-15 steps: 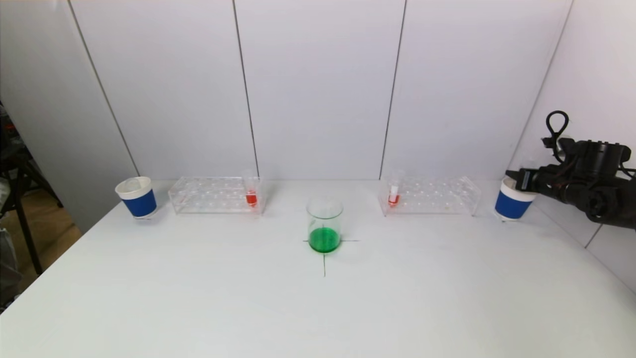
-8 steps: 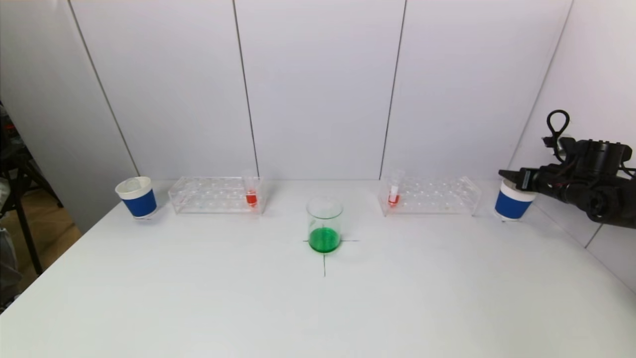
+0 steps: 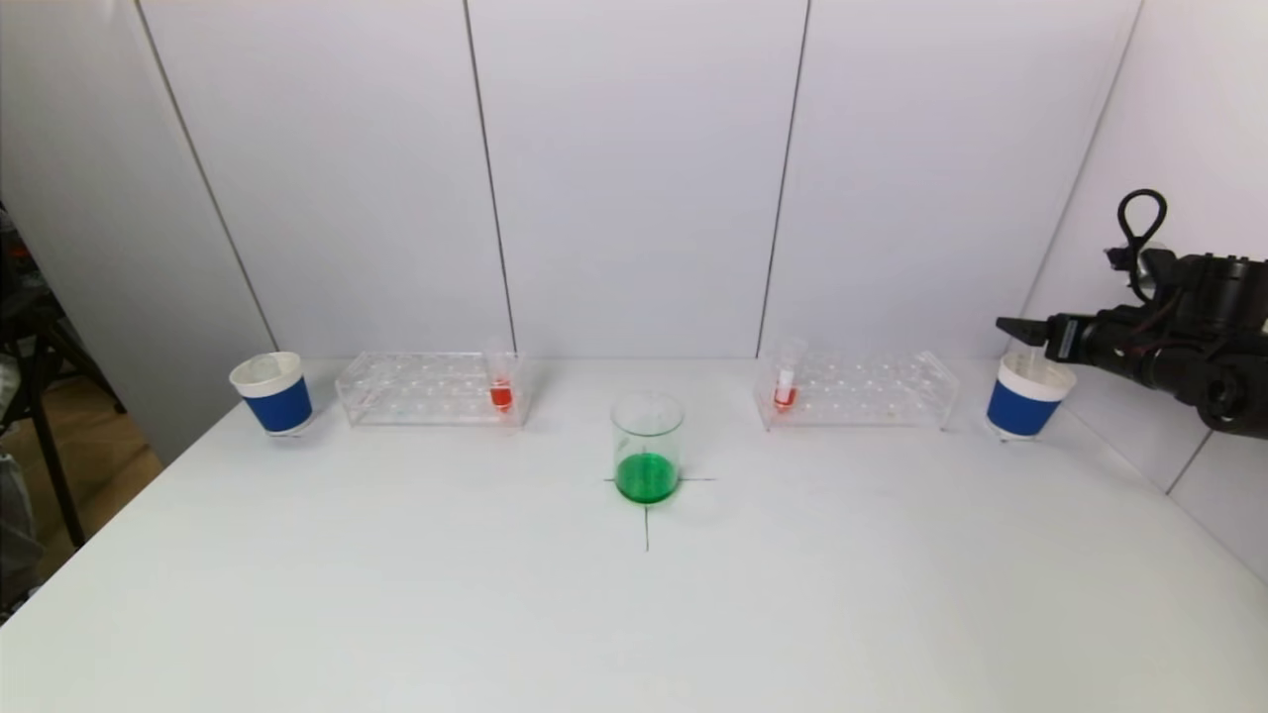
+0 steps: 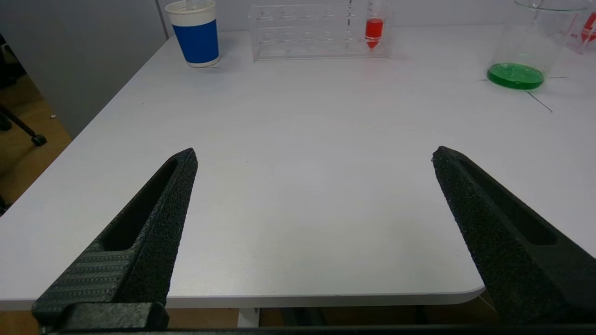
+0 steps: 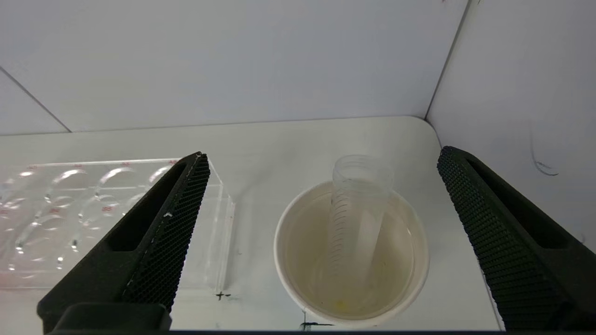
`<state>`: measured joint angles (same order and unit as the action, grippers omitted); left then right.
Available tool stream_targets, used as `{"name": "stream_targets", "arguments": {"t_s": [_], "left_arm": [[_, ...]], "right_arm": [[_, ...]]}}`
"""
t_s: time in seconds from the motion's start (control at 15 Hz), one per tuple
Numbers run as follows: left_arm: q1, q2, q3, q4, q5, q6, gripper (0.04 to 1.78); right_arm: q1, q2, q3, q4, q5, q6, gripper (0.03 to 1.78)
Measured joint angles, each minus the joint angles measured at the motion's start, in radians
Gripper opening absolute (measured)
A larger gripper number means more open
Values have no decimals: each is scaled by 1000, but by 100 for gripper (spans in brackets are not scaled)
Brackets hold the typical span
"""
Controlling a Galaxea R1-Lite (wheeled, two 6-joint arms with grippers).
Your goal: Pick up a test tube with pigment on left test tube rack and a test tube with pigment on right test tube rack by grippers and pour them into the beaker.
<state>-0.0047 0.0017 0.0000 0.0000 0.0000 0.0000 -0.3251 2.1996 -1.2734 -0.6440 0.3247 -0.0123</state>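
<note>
From the head view, the right pincer (image 3: 1012, 327) hangs just above the right paper cup (image 3: 1025, 398) at the far right of the surface (image 3: 634, 614). The beaker (image 3: 648, 448) stands in the middle on a black cross mark and holds green liquid. The left test tube rack (image 3: 428, 388) carries one tube with red pigment (image 3: 501, 384) at the end nearest the beaker, and the right test tube rack (image 3: 857, 388) carries one red tube (image 3: 786, 386) at its end nearest the beaker. A second blue cup (image 3: 273, 393) stands at the far left. The left arm does not show here.

In the left wrist view, the left pincer (image 4: 314, 156) is spread wide and grasps nothing, well up over the near edge of the surface, well apart from its rack (image 4: 321, 30). It looks parked.

In the right wrist view, the right pincer (image 5: 323, 156) is released, its two fingers (image 5: 163, 223) wide on both sides of the cup (image 5: 351, 253). An empty clear tube (image 5: 358, 218) leans inside the cup, touched by nothing. I judge that the step in hand is the dropping off of a used tube. The next move calls for rising clear of the cup, then drawing back to the right, away from the racks.

No brand is seen. The rack (image 5: 107, 218) has small red marks beside its holes and the tube has graduation lines, but both are too small to read.
</note>
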Motion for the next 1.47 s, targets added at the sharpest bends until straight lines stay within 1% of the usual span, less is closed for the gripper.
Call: {"name": "stream_targets", "arguments": {"t_s": [0.13,0.2,0.27,0.4,0.53,0.67,0.73,0.8,0.87,1.07,1.33,1.47], "left_arm": [[0,0,0,0,0,0,176],[0,0,0,0,0,0,176],[0,0,0,0,0,0,176],[0,0,0,0,0,0,176],[0,0,0,0,0,0,176],[0,0,0,0,0,0,176],[0,0,0,0,0,0,176],[0,0,0,0,0,0,176],[0,0,0,0,0,0,176],[0,0,0,0,0,0,176],[0,0,0,0,0,0,176],[0,0,0,0,0,0,176]], "right_arm": [[20,-84,52,-1,-12,1,178],[37,-136,88,-2,-31,1,178],[64,-198,130,-3,-63,1,178],[136,-326,216,-4,-145,1,178],[229,-470,316,2,-250,-1,178],[309,-616,425,12,-362,-4,178],[338,-687,482,21,-401,-5,178],[360,-756,539,31,-426,-6,178],[377,-830,602,45,-441,-6,178],[401,-1029,781,64,-458,-5,178],[400,-1265,922,83,-471,-3,178],[399,-1381,976,129,-463,-1,178]]}}
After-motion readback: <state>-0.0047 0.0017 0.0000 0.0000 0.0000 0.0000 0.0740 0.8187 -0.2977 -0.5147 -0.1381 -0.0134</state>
